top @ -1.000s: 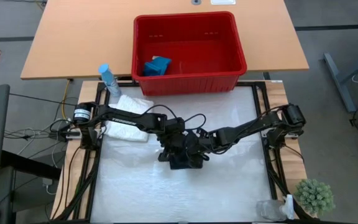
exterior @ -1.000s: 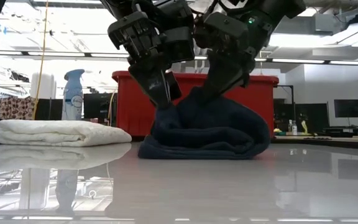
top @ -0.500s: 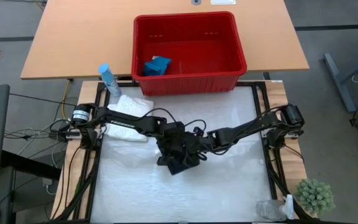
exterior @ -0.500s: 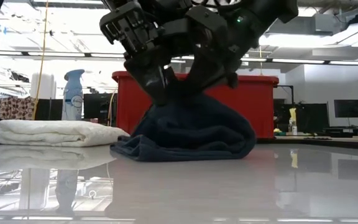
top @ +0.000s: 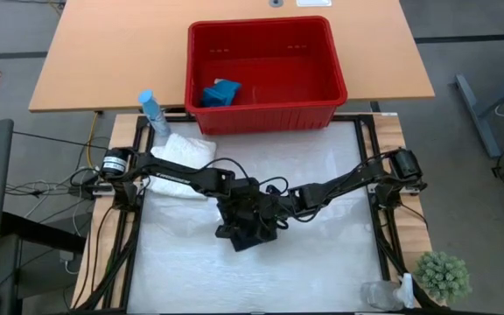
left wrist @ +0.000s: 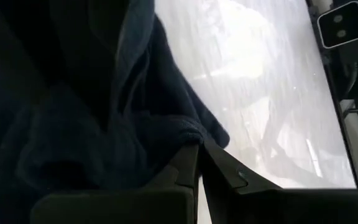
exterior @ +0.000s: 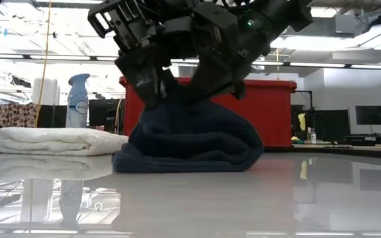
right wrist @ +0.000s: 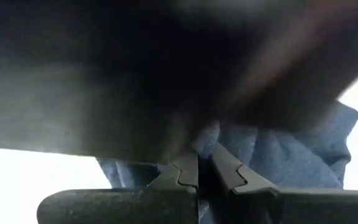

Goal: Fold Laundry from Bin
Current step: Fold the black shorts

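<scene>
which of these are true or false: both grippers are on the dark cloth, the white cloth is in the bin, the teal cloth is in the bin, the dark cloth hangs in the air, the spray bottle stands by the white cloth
1. Both the left gripper and the right gripper are shut on the dark cloth. True.
2. The white cloth is in the bin. False: it lies folded on the table, outside the bin.
3. The teal cloth is in the bin. True.
4. The dark cloth hangs in the air. False: its bottom rests on the table.
5. The spray bottle stands by the white cloth. True.
</scene>
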Robot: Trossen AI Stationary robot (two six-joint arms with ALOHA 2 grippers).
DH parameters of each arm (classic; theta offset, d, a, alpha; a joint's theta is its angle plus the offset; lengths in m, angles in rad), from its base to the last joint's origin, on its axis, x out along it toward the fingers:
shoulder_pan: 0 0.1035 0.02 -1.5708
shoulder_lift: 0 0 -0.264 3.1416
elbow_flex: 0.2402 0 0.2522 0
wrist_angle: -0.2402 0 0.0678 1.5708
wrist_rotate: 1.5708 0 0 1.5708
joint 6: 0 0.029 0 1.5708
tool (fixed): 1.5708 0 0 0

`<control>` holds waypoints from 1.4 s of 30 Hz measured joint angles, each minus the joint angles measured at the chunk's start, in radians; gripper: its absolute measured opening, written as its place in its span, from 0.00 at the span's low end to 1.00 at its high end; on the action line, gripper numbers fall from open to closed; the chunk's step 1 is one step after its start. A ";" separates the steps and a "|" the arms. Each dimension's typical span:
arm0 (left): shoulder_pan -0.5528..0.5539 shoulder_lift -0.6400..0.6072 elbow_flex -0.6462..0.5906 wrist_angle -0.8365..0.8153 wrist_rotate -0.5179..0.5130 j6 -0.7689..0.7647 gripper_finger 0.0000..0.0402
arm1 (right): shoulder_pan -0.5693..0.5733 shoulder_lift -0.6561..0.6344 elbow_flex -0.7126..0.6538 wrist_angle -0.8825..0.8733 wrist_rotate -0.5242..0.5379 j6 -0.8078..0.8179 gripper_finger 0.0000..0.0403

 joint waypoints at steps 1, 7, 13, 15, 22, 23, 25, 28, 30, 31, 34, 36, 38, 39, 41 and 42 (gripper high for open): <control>0.004 -0.009 0.000 -0.014 -0.004 -0.003 0.00 | 0.000 0.000 0.000 0.000 0.001 0.000 0.07; 0.022 -0.067 0.000 -0.022 -0.032 -0.050 0.00 | -0.001 -0.003 0.003 0.010 0.009 0.001 0.07; 0.005 -0.091 0.002 -0.021 -0.065 0.022 0.03 | 0.000 -0.002 0.002 0.023 0.001 -0.015 0.08; -0.004 -0.091 0.002 -0.034 -0.104 0.033 0.06 | 0.001 -0.001 0.002 0.030 0.000 -0.015 0.08; -0.007 -0.085 0.002 -0.065 -0.107 0.040 0.29 | 0.002 0.000 0.000 0.031 0.000 -0.025 0.08; -0.007 -0.085 0.002 -0.070 -0.098 0.034 0.33 | 0.002 0.001 0.000 0.032 0.000 -0.026 0.08; -0.005 -0.085 0.002 -0.083 -0.064 0.003 0.40 | 0.002 0.001 0.000 0.033 0.000 -0.026 0.08; -0.003 -0.085 0.003 -0.102 0.010 -0.048 0.50 | 0.003 0.001 0.000 0.032 0.000 -0.026 0.08; -0.002 -0.086 0.003 -0.137 0.077 -0.078 0.54 | 0.005 0.002 -0.004 0.024 -0.001 -0.034 0.08; -0.002 -0.093 0.004 -0.143 0.113 -0.082 0.55 | 0.008 0.002 -0.004 0.005 -0.008 -0.044 0.08; 0.000 -0.136 0.015 -0.156 0.152 -0.095 0.57 | 0.019 0.023 -0.011 -0.012 -0.026 -0.050 0.08; -0.001 -0.168 0.012 -0.171 0.126 -0.097 0.58 | 0.026 0.025 -0.006 0.016 -0.026 -0.052 0.08; -0.002 -0.211 0.009 -0.167 0.061 -0.094 0.58 | 0.031 0.023 -0.003 0.029 -0.031 -0.052 0.08; -0.002 -0.242 0.009 -0.161 0.023 -0.094 0.58 | 0.034 0.024 -0.005 0.025 -0.031 -0.052 0.08; 0.000 -0.295 0.010 -0.148 -0.083 -0.091 0.58 | 0.041 0.026 -0.006 0.032 -0.016 -0.062 0.08; 0.000 -0.313 0.010 -0.141 -0.132 -0.092 0.58 | 0.044 0.021 -0.006 0.035 -0.005 -0.070 0.08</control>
